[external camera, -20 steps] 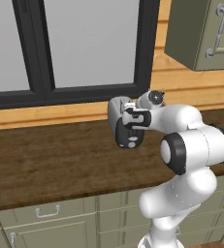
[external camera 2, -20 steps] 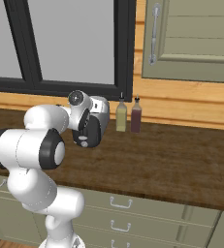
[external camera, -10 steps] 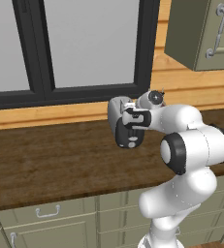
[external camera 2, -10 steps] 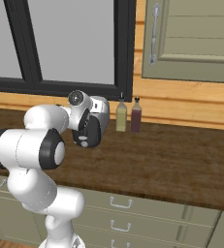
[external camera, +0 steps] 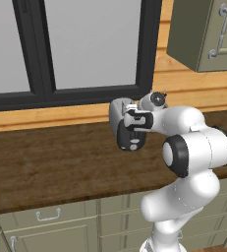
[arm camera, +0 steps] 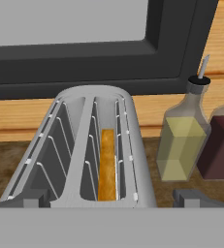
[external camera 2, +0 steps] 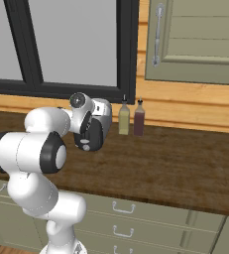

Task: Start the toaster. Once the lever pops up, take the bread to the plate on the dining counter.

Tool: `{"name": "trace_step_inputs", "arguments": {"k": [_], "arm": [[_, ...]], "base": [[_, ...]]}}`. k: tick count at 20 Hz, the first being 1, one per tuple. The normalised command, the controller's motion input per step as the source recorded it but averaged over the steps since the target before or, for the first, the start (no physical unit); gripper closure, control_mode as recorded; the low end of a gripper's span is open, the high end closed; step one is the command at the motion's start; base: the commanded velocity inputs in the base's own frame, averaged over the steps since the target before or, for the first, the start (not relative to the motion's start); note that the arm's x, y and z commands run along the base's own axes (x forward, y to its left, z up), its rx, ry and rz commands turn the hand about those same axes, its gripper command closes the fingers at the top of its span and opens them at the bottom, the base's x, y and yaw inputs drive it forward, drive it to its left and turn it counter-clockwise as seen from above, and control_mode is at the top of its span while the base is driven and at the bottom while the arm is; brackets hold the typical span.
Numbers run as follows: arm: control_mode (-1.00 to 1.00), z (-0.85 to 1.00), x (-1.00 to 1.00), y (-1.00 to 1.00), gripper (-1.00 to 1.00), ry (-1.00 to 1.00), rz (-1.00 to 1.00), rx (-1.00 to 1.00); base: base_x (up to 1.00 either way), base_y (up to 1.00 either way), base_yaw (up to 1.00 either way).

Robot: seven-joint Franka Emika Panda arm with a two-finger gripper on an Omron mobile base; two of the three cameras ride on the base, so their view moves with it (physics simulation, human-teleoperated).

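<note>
The silver-grey toaster stands on the wood worktop under the window, with its two slots running away from the hand. The tan bread sits upright and low in the right slot. My gripper is open, its fingertips wide apart on either side of the toaster's near end, just above it. From the base the toaster shows behind the hand, its black end panel facing the robot. The lever is too small to make out. The plate and the dining counter are out of view.
Two bottles stand right of the toaster against the wall, a yellow-green one and a dark red one. A black-framed window rises behind, a wall cabinet hangs to the right, and drawers run below the worktop.
</note>
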Motion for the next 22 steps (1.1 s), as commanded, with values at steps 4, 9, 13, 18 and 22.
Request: {"name": "trace_step_inputs", "arguments": {"k": [4,9,13,18,22], "arm": [[-1.00,0.00,0.00,0.00,-1.00,0.00,0.00,0.00],[-1.00,0.00,0.00,0.00,-1.00,0.00,0.00,0.00],[-1.00,0.00,0.00,0.00,-1.00,0.00,0.00,0.00],[-1.00,0.00,0.00,0.00,-1.00,0.00,0.00,0.00],[-1.00,0.00,0.00,0.00,-1.00,0.00,0.00,0.00]], "base": [[0.00,0.00,0.00],[0.00,0.00,0.00],[0.00,0.00,0.00],[0.00,0.00,0.00],[0.00,0.00,0.00]]}}
